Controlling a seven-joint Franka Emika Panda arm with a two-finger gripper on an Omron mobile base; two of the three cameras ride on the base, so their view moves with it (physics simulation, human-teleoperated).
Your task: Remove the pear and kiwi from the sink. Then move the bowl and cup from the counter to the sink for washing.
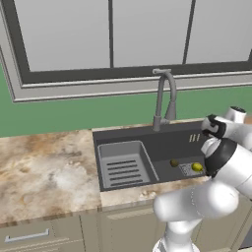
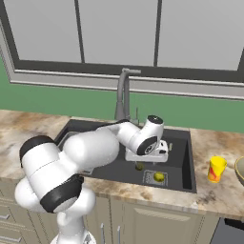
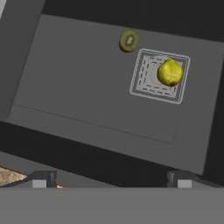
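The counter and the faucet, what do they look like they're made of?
The counter looks like polished stone, perhaps marble or granite: beige with brown mottled veining and a smooth top. The faucet looks like brushed metal, probably steel: even grey with a soft sheen along its curved neck. Both are rendered, so the look is only a guide.

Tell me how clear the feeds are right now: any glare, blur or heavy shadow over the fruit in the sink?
Hand view: sharp, evenly lit, no glare; pear on the drain grate and kiwi beside it read plainly. Left base view: soft and coarse, both fruits small but distinct against the dark sink. Right base view: the arm blocks part of the basin; no heavy shadows.
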